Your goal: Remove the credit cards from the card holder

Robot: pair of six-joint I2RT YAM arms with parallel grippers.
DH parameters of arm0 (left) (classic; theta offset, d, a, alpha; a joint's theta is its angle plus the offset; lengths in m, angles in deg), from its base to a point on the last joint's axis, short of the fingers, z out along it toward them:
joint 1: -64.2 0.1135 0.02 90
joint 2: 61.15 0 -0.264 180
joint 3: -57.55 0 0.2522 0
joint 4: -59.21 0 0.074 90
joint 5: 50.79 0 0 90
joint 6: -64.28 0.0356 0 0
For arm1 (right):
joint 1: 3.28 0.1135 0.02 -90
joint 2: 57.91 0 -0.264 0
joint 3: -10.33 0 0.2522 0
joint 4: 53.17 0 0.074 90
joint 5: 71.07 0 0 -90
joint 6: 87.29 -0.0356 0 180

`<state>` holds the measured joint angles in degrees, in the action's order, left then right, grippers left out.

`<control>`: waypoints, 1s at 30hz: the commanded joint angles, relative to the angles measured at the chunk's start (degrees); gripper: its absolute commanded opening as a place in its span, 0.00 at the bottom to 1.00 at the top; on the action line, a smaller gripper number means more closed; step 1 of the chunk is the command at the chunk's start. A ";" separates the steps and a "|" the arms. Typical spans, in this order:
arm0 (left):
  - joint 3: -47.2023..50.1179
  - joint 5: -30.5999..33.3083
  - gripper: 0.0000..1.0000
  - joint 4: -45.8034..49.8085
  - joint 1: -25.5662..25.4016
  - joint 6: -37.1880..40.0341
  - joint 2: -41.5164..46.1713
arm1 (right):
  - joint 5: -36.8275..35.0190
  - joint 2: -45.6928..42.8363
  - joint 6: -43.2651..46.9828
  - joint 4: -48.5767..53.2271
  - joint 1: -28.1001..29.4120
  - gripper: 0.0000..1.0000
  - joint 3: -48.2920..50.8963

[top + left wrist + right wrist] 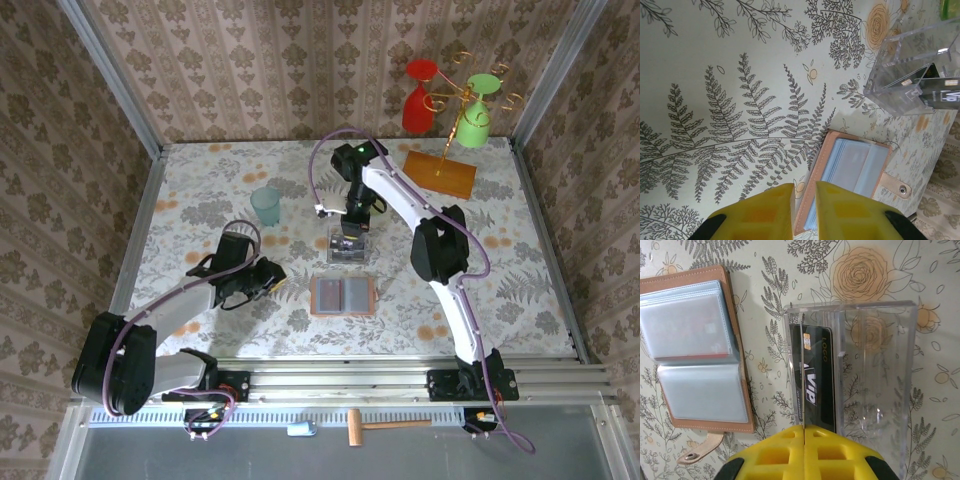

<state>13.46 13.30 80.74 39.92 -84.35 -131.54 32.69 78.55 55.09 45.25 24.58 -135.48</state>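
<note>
While one black card point(820, 375) stands in the clear tray point(880, 315), the job looks only partly done. At 9 o'clock of the card holder point(343, 296), seen from overhead, the left jaws hover over the worktop point(200, 190) with a slim gap between them and nothing in it. The card holder lies open and flat, its strap loose. In the right wrist view its upper pocket shows a reddish tint with a pale mark, so I judge that at least one card is left inside; the lower pocket looks empty. At 12 o'clock of it sits the tray, with the right jaws pressed together above it. A thin pale edge runs from between them into a slot. Whether that is a card or a tray partition, I cannot tell.
</note>
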 commanded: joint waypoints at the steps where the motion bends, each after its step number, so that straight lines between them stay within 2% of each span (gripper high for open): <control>1: 0.71 -0.54 0.19 0.88 0.54 0.91 0.70 | -0.01 1.96 1.03 3.24 -0.52 0.00 -0.75; 7: 0.79 -0.53 0.19 0.93 0.54 0.71 0.61 | 0.04 2.21 0.44 1.47 -0.51 0.01 1.68; 10: 0.88 -0.54 0.19 0.93 0.54 0.67 0.60 | -0.54 1.99 0.01 1.31 -0.50 0.14 1.60; 14: 0.71 -0.63 0.19 0.72 0.56 0.65 0.43 | -0.66 0.38 -0.68 0.68 -0.70 0.20 1.81; 21: 0.53 -1.15 0.19 0.23 0.46 0.78 0.17 | -1.19 -4.15 -3.34 -0.93 -0.79 0.21 4.58; 25: 0.36 -1.68 0.19 -0.86 0.11 0.80 -0.79 | -2.47 -9.32 -7.15 -8.61 -0.74 0.22 12.29; 30: 0.27 -1.70 0.19 -2.78 -1.36 0.45 -2.26 | -3.02 -16.36 -18.17 -21.63 -0.87 0.24 22.35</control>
<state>13.64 12.40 79.45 39.42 -84.37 -132.88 30.66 66.73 45.29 32.55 24.08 -116.84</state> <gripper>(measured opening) 0.188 0.234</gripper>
